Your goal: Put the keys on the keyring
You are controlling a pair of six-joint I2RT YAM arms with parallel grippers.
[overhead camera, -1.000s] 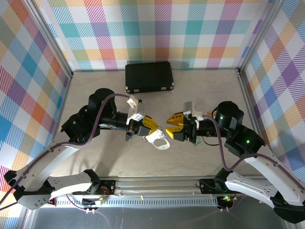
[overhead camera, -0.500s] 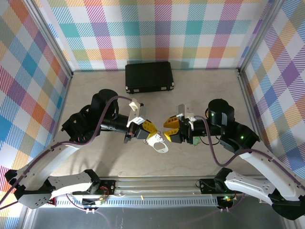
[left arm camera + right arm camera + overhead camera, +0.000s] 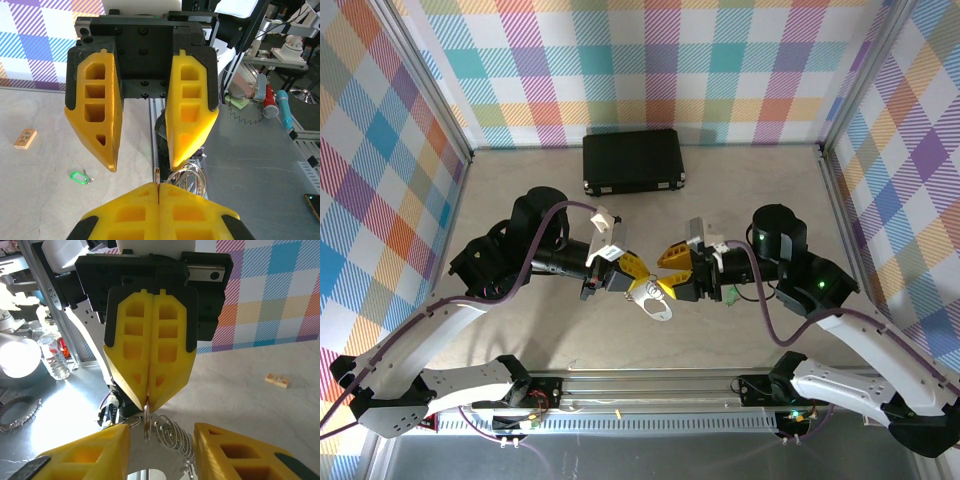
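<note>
My left gripper [image 3: 632, 273] is shut on the edge of the keyring [image 3: 651, 299], a silver loop hanging above the table. In the right wrist view its closed yellow fingers [image 3: 150, 355] pinch a thin ring [image 3: 147, 422], with a row of small silver pieces [image 3: 175, 437] beside it. My right gripper [image 3: 670, 276] is open and faces the left one. Its fingertips [image 3: 85, 455] stand on either side of the keyring without closing on it. In the left wrist view, a tiny green-headed key [image 3: 78, 176] lies on the table, to the left of my shut left fingertips [image 3: 158, 189].
A black rectangular case [image 3: 632, 160] lies at the back of the table. A small wooden block [image 3: 25, 138] rests on the table, seen too in the right wrist view [image 3: 276, 380]. Plaid walls enclose the table on three sides.
My right gripper has moved left until its open fingers flank the keyring. The left gripper shifted slightly down with the keyring, then stayed still.
</note>
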